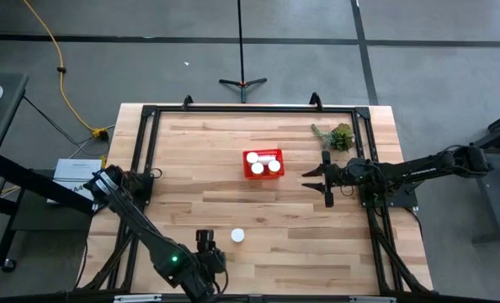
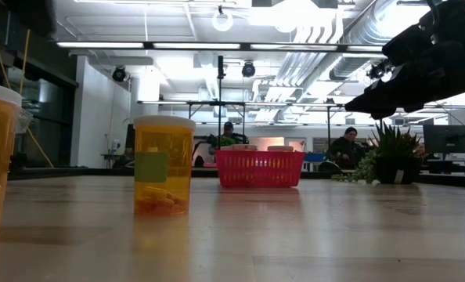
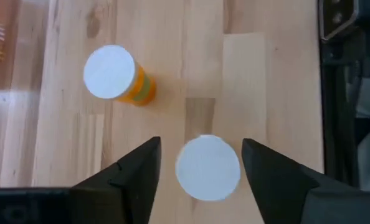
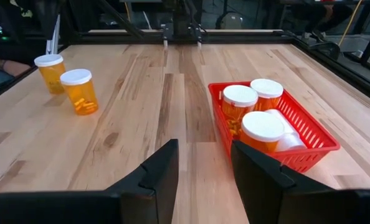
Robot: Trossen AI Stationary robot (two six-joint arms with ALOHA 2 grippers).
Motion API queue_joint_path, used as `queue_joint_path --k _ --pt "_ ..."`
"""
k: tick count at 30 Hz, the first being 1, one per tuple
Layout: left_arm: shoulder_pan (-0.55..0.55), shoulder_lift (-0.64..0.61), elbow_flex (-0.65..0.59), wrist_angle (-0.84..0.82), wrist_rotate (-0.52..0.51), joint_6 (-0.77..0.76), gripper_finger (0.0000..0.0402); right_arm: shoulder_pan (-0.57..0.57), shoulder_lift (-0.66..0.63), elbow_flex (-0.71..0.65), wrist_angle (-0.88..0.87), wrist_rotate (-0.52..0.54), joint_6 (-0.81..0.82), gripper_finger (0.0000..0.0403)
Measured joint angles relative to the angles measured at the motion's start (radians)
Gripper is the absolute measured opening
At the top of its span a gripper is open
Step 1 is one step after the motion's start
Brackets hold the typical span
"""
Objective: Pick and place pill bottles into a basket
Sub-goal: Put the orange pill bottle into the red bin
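The red basket (image 1: 263, 163) stands mid-table with white-capped amber pill bottles (image 4: 260, 124) upright in it. Two more bottles stand near the table's near edge. One shows as a white disc (image 1: 237, 236). The other (image 3: 207, 168) is under my left gripper (image 1: 204, 240). My left gripper (image 3: 200, 144) is open and points down, with a finger on either side of that bottle's cap and a gap showing on both sides. My right gripper (image 1: 326, 181) is open and empty, just right of the basket, above the table; it also shows in the right wrist view (image 4: 203, 155).
A green plant sprig (image 1: 338, 135) lies at the far right, behind my right arm. A black frame (image 1: 149, 114) runs round the tabletop. In the low view the free bottle (image 2: 163, 166) stands in front of the basket (image 2: 260, 168). People sit in the room behind.
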Motion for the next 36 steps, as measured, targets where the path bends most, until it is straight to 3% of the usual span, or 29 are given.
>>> queue_joint_path --k 10,17,36 --pt "0.025 0.050 0.000 -0.101 0.064 0.011 0.0327 -0.001 0.000 0.000 -0.019 0.020 0.000 0.0139" --pt "0.051 0.058 0.001 -0.085 0.110 0.023 0.0313 -0.002 -0.001 0.000 -0.025 0.058 0.000 0.0139" --pt "0.051 0.034 0.000 -0.114 0.100 0.113 0.0296 -0.002 -0.001 0.000 -0.024 0.061 0.000 0.0139"
